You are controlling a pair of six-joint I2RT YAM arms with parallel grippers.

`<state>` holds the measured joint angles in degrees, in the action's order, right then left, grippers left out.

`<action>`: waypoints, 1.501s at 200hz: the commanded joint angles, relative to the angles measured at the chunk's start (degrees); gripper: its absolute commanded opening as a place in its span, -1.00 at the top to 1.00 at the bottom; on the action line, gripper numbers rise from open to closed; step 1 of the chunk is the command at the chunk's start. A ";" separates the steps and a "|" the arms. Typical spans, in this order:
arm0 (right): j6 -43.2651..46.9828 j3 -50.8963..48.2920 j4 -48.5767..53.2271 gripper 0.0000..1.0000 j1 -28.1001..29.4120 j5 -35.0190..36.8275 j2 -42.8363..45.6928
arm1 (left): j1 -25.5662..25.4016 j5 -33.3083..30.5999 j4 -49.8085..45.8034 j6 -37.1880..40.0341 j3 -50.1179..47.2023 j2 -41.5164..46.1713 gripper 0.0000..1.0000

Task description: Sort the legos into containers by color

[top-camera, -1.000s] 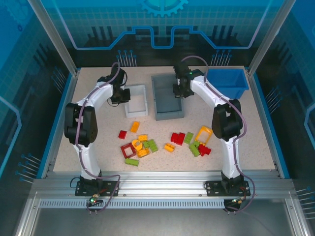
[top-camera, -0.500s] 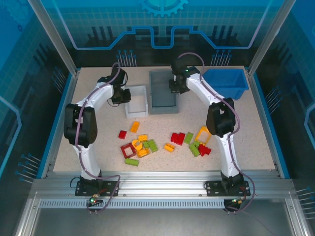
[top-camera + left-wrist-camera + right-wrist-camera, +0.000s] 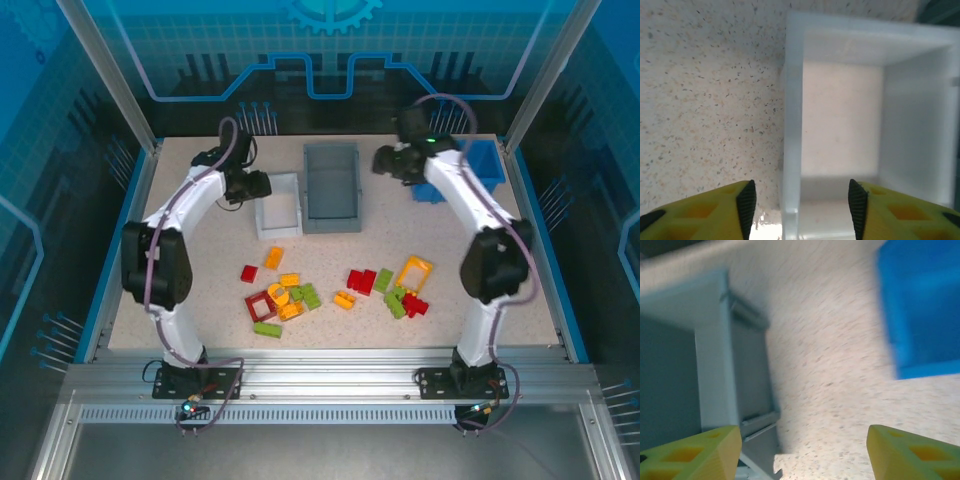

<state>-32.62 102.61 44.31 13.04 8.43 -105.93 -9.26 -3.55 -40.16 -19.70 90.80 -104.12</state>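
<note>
1. At rear-left of desk [image 3: 320, 255]: left hand [image 3: 262, 185] open, fingers apart on either side of one wall of white bin [image 3: 277, 233], not clamping it.
2. At rear-right: right hand [image 3: 383, 160] open wide, over bare desk btwn grey bin [image 3: 332, 226] & blue bin [image 3: 487, 160].
3. Mid-desk: legos [image 3: 361, 280] (red, orange, green) lie scattered on near side of bins, well apart from both hands.
</note>
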 commanded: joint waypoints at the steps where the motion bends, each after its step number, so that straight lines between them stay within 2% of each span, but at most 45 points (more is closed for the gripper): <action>1: -10.13 -8.82 -4.58 -0.44 -8.56 -0.81 6.90 | -2.52 4.11 5.30 -3.36 -2.68 9.24 -0.22; 18: -15.99 -12.84 -6.73 -0.50 -15.02 -4.68 8.08 | -6.52 9.04 12.69 -5.06 -7.58 13.72 -0.40; 32: -19.33 -12.91 -7.62 -0.52 -18.84 -7.94 6.27 | -11.29 10.53 18.96 -6.06 -11.80 16.37 -0.55; 46: -21.35 -10.76 -7.34 -0.53 -21.16 -9.91 3.03 | -16.64 10.70 23.75 -6.43 -14.61 17.83 -0.57; 84: -25.30 -3.02 -4.79 -0.55 -23.63 -12.16 -6.41 | -29.36 7.43 34.03 -6.14 -16.45 18.67 -0.60; 121: -27.86 4.31 -0.91 -0.51 -24.00 -12.62 -14.54 | -36.90 4.58 33.08 -2.81 -12.93 15.95 -0.61; 148: -28.01 7.41 0.12 -0.40 -24.02 -12.20 -18.15 | -38.37 4.29 32.64 -2.63 -13.27 15.51 -0.60; 177: -26.25 9.72 2.84 -0.06 -23.81 -11.16 -20.23 | -38.59 4.18 32.01 -2.45 -14.50 16.23 -0.59; 215: -20.36 10.77 8.24 0.34 -22.73 -4.97 -19.37 | -38.56 2.57 30.11 -0.88 -15.55 18.06 -0.59; 236: -15.77 10.74 9.63 0.49 -22.23 -2.14 -18.30 | -38.56 1.53 29.29 -0.35 -16.15 19.22 -0.59; 272: -5.69 9.95 10.60 0.65 -19.49 1.31 -15.72 | -38.26 -0.83 27.04 0.29 -16.86 21.86 -0.60; 300: 4.85 8.55 9.31 0.69 -15.16 2.39 -12.95 | -37.19 -1.62 23.35 -1.52 -17.66 24.59 -0.59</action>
<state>-40.05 111.72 52.84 -6.74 8.62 -124.31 -47.27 -3.03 -13.13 -20.86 74.72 -83.24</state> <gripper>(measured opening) 0.164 0.795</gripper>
